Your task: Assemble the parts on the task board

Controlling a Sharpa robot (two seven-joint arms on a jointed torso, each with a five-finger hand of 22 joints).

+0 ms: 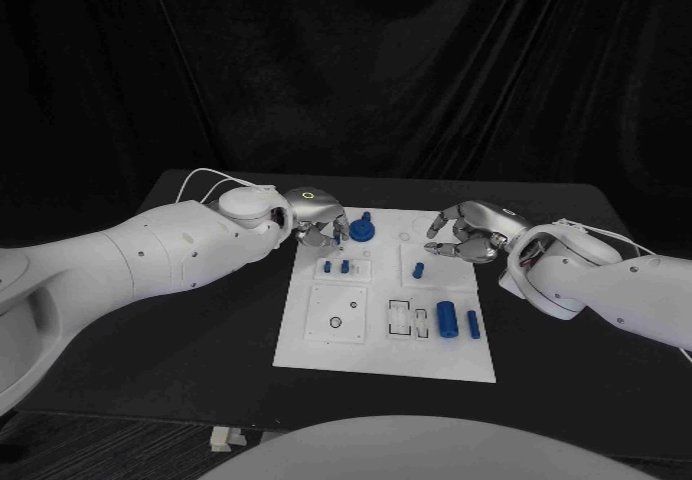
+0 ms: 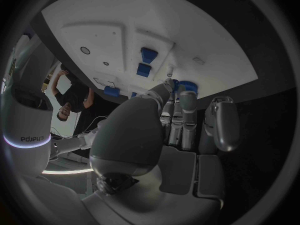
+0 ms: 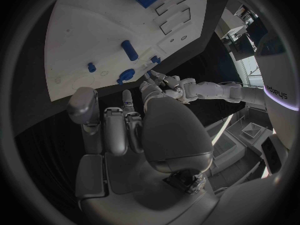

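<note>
On the black table, left robot hand pinches a blue part; right robot hand curled, empty.

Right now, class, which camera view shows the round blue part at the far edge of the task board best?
The head view: the round blue part stands whole on the task board, beside the left hand. The left wrist view shows it partly behind fingers. The right wrist view shows it small at the board's edge.
</note>
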